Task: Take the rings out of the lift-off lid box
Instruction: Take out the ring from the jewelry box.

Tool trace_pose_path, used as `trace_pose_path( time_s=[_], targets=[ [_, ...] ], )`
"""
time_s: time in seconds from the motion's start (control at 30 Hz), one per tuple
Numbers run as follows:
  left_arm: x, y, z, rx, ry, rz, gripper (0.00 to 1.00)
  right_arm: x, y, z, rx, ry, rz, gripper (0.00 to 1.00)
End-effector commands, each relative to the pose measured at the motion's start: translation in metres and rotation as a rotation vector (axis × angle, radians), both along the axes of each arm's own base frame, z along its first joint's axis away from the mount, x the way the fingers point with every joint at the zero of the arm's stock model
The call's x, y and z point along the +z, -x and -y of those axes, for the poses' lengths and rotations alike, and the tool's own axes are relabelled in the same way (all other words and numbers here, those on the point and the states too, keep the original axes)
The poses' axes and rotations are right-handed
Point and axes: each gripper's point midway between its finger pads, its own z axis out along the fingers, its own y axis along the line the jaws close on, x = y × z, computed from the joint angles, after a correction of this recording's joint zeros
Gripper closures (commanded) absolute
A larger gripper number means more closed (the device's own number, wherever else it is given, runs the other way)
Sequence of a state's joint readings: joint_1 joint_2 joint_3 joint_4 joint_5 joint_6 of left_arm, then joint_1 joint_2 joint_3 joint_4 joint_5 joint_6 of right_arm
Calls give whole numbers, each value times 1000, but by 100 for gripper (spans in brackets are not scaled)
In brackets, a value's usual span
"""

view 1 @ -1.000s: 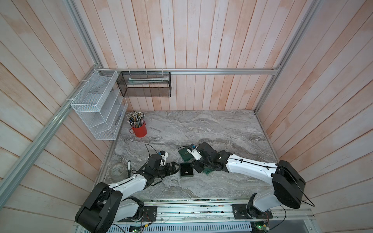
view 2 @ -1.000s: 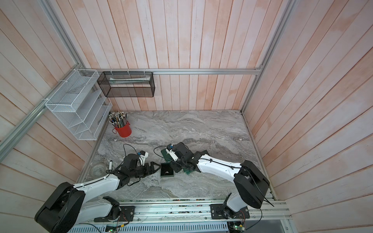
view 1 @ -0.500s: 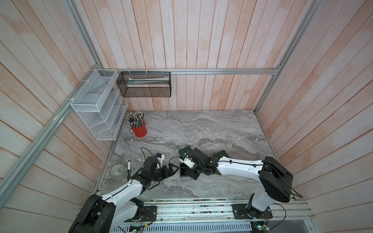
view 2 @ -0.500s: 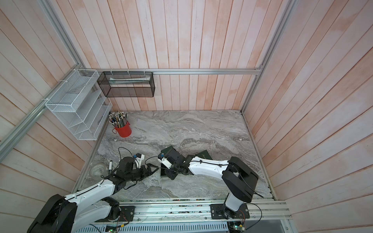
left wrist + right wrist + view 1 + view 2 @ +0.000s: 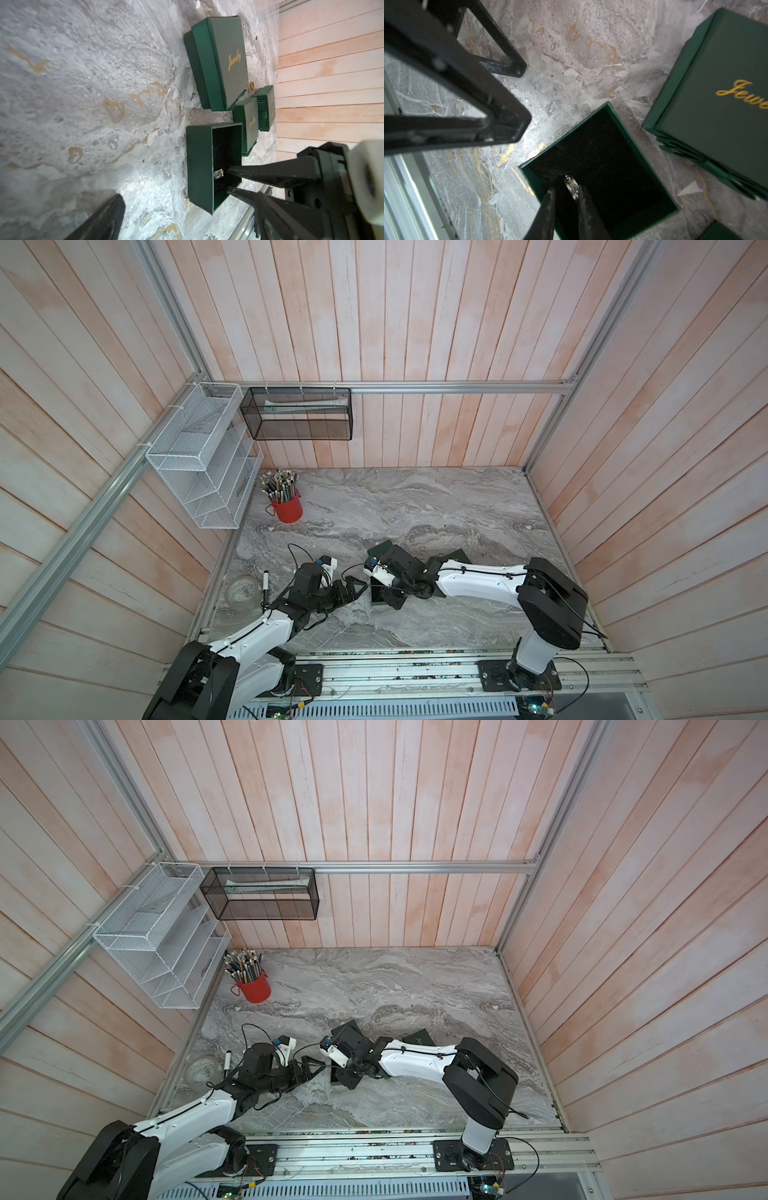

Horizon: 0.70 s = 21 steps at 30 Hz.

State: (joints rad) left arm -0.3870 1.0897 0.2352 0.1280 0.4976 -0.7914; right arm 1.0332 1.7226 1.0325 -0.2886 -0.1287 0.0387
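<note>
My right gripper [image 5: 566, 192] reaches down into the open green box [image 5: 562, 135], whose lid is off. Its two fingers stand a little apart, and one ring [image 5: 571, 185] is between their tips. The ring touches one finger. On the other side I see a thin gap, so I judge it is not clamped yet.

The ring stands on its edge on the dark floor of the box, close to the wall nearest me. Its band runs almost in line with my fingers, so the jaws would press on its two flat sides. I think this grip is thin and can slip.

My left gripper [image 5: 521, 97] is wide apart and holds nothing. It waits over the marble table [image 5: 591, 52], just beside the box. The right arm is clearly the nearer one. I see only this one ring in the box.
</note>
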Motion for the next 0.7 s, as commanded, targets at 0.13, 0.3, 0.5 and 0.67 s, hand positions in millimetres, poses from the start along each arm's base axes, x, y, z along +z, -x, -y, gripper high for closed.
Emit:
trace_pose_path(
  time_s=[0.13, 0.3, 0.5, 0.67],
  targets=[
    [-24, 9, -11, 14, -66, -67, 1, -10, 1, 5, 19, 53, 8, 78],
    [-24, 9, -11, 13, -65, -66, 1, -14, 1, 6, 21, 65, 6, 78],
    [-26, 11, -13, 15, -67, -73, 1, -21, -1, 6, 21, 82, 14, 78],
    [-25, 11, -14, 20, -65, -68, 1, -24, -6, 6, 18, 104, 34, 77]
  ],
)
